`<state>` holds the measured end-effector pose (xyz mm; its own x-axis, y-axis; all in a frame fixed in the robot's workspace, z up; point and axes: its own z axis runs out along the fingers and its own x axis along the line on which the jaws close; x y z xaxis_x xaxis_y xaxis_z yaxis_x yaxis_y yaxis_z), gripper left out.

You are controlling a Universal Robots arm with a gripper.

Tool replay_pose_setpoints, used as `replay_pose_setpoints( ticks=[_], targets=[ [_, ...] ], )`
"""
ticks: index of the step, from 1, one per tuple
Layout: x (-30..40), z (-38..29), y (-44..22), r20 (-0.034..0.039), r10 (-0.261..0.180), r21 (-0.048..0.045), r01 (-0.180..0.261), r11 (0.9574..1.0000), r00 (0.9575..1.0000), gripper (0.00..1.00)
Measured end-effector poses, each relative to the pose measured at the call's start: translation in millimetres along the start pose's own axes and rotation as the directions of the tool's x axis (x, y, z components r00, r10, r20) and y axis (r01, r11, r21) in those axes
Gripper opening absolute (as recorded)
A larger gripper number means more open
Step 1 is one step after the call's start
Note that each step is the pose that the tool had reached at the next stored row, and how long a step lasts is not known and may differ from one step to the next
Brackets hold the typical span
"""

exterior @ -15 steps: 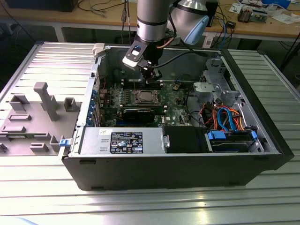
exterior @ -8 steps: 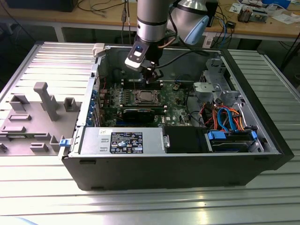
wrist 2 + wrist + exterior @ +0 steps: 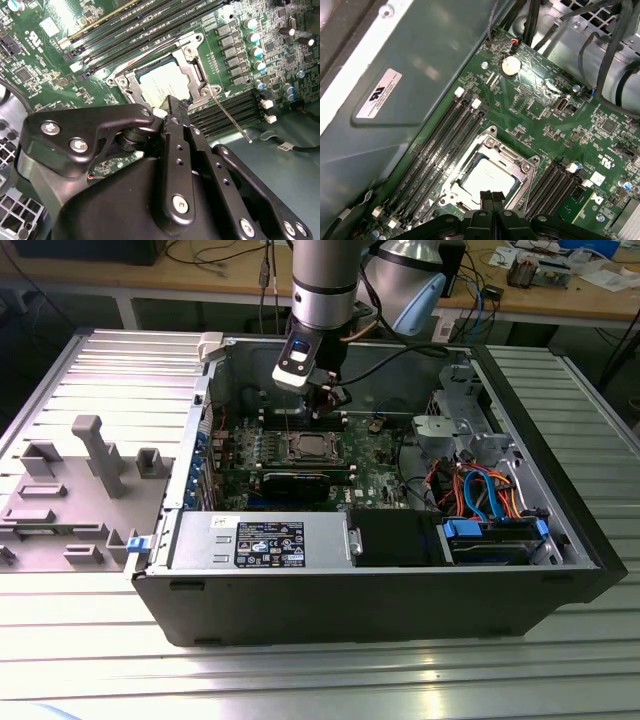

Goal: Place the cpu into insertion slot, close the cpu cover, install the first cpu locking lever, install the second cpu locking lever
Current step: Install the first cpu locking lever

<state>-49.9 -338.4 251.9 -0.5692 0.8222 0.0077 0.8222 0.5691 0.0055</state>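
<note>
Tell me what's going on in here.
The arm's gripper hangs inside an open computer case, jaws shut, at the edge of the cover. The cpu lies in place with the cover down around it. One thin lever sticks out sideways.

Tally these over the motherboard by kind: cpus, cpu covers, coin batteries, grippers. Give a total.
cpu: 1
cpu cover: 1
coin battery: 1
gripper: 1
Total: 4
</note>
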Motion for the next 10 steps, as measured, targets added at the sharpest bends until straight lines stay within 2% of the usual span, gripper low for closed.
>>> replay_pose_setpoints(
  ticks=[10],
  targets=[
    [0.0, 0.0, 0.0, 0.0, 0.0, 0.0, 0.0, 1.0, 1.0, 0.11]
  ],
)
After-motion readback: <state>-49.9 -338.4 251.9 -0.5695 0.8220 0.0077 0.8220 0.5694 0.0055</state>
